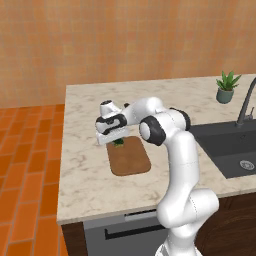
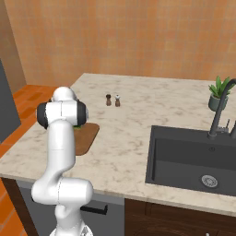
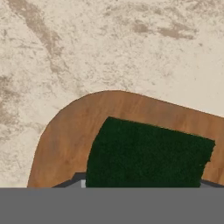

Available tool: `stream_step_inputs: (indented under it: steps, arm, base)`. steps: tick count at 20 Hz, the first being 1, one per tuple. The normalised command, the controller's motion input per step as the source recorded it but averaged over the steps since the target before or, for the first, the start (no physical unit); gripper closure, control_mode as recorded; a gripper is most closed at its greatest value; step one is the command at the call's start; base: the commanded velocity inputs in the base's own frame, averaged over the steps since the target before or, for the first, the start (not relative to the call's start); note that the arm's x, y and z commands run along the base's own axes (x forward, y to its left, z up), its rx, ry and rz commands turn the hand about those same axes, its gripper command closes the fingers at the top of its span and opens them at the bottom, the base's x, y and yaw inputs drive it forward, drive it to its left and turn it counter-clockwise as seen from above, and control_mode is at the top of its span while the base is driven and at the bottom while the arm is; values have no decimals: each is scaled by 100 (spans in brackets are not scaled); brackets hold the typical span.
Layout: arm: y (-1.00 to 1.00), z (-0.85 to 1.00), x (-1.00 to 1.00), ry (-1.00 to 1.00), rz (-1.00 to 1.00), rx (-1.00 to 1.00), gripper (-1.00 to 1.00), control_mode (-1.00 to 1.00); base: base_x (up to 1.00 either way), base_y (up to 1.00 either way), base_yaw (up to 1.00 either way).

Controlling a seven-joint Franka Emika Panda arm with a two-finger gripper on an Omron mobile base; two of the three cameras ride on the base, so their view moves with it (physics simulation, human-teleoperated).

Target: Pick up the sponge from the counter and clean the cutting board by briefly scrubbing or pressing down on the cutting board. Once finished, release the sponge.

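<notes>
sponge sits over a rounded corner of the cutting board, dark green top facing my hand cam, low in that view right where the pincer tips would be. from the left base cam i see a bit of green at the board's far end, just under the pincer. can't tell if the pincer is clamped on the sponge or has let it go; tips are hidden below the frame edge and the hand blocks them from the base cams. also can't tell if the sponge is pressed on the wood or a hair above it.

handling guess: light, soft, squashy, rough top so not slippery, nothing fragile. best taken across the short sides, mid-length, light squeeze; it'll deform if i clamp hard. pressing down should be safe, board is stiff and flat on the counter.

board is near the counter's left edge, well apart from the sink and plant.
</notes>
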Motion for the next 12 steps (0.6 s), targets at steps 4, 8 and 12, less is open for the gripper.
stream_step_inputs:
  steps: [4,8,12]
  arm:
    - [63,7,-12,1,-6,3,100,-100]
    - [67,-15,-1,1,-3,-2,100,-100]
    - [21,-73,-21,3,0,-14,100,-100]
  base:
    - [0,0,0]
    - [0,0,0]
    - [0,0,0]
